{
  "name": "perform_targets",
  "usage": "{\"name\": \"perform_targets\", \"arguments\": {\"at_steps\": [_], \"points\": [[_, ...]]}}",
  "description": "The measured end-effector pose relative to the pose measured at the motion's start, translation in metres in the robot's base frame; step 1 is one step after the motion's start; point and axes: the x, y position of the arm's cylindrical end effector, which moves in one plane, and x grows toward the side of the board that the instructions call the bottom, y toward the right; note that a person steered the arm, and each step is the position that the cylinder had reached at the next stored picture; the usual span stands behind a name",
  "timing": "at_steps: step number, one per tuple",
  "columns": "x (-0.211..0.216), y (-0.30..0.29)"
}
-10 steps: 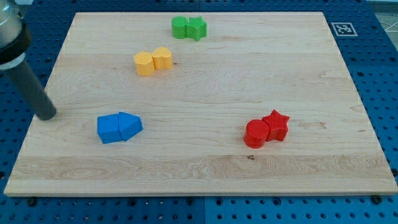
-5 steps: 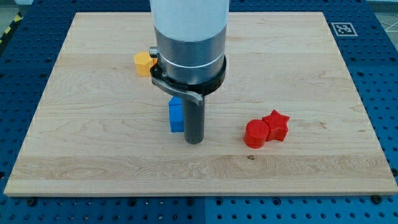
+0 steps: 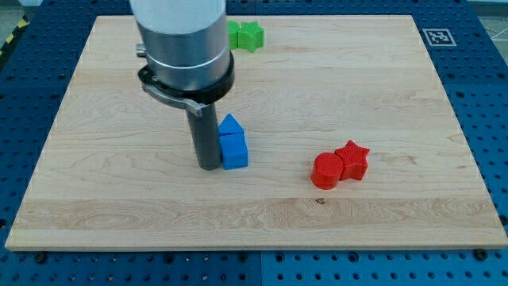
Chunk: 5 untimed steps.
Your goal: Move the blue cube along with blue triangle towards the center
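Note:
The blue cube (image 3: 235, 152) sits near the middle of the wooden board (image 3: 397, 95), with the blue triangle (image 3: 230, 125) touching it on the side toward the view's top. My tip (image 3: 209, 166) rests on the board right against the cube's left side. The arm's wide grey body rises above it and hides the board behind, toward the view's top.
A red cylinder (image 3: 326, 171) and a red star (image 3: 352, 160) touch each other at the view's right. A green star (image 3: 251, 36) and part of another green block (image 3: 234, 33) show at the top, partly behind the arm. A fiducial tag (image 3: 436, 36) marks the board's top right corner.
The blue blocks went from the lower left to the middle. My tip went from their right side to their left side. The yellow blocks are now hidden behind the arm.

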Motion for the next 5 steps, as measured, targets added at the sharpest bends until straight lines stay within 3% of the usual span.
{"name": "perform_targets", "arguments": {"at_steps": [2, 5], "points": [[0.003, 0.041], [-0.034, 0.019]]}}
